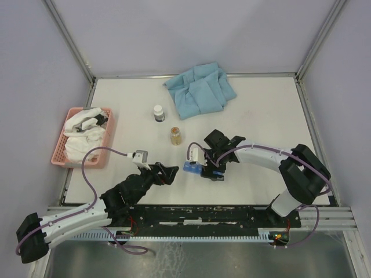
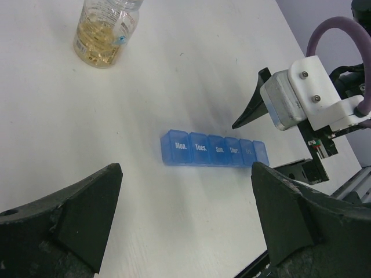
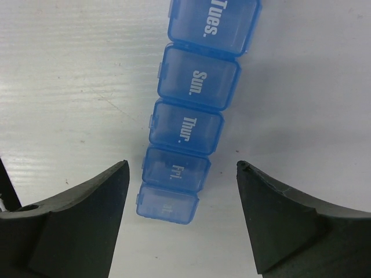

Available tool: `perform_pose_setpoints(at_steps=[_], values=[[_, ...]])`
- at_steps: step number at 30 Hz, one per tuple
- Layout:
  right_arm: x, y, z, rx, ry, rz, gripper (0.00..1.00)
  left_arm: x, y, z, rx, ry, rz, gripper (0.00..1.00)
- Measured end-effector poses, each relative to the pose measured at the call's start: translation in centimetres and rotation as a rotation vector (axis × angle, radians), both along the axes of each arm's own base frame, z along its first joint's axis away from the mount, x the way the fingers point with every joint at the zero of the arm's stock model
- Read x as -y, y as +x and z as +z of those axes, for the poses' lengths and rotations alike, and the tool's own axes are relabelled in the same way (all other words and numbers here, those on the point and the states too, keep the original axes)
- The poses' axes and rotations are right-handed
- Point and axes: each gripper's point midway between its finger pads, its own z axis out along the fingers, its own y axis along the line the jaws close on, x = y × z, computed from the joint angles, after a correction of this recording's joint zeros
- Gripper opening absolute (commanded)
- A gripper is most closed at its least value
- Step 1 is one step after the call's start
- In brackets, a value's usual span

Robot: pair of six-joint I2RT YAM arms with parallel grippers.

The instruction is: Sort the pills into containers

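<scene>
The right gripper (image 3: 182, 166) hangs low over the white table (image 3: 69, 75) with its 2 dark fingers apart, gripping nothing. The near end of the bright-blue pill organiser (image 3: 191, 116) lies in the gap between them and appears to touch neither finger. From this claw the strip runs straight ahead, its long axis in line with the reach, so the fingers flank its narrow width. Lids marked Tues., Sun., Thur. and Fri. all look shut. The left gripper (image 2: 185, 168), also spread wide and empty, faces the strip broadside from farther off, so the right arm is clearly the nearer. From overhead the strip lies roughly left to right between the 2 claws, closer to the arms' edge of the table than to the far edge. A bottle of amber capsules (image 1: 176, 136) stands beyond it with bare table between. A white-capped bottle (image 1: 159, 112), a blue cloth (image 1: 200, 90) and a pink basket (image 1: 84, 138) sit well apart.
</scene>
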Motion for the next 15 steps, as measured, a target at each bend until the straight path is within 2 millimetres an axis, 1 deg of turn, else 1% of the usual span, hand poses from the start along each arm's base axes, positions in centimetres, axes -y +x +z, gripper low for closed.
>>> perform_pose_setpoints(at_steps=[5,12,15], values=[[-0.39,0.37,-0.16,-0.006,0.004,-0.042,0.77,0.1,-0.07,0.02,-0.012,-0.017,0.001,0.98],[-0.81,0.53,-0.47,-0.02,-0.004,-0.062,0.75,0.46,-0.33,0.1,-0.032,-0.046,-0.012,0.98],[-0.88,0.46,-0.54,-0.021,-0.009,-0.061,0.72,0.73,-0.51,0.23,-0.042,-0.071,-0.021,0.98]])
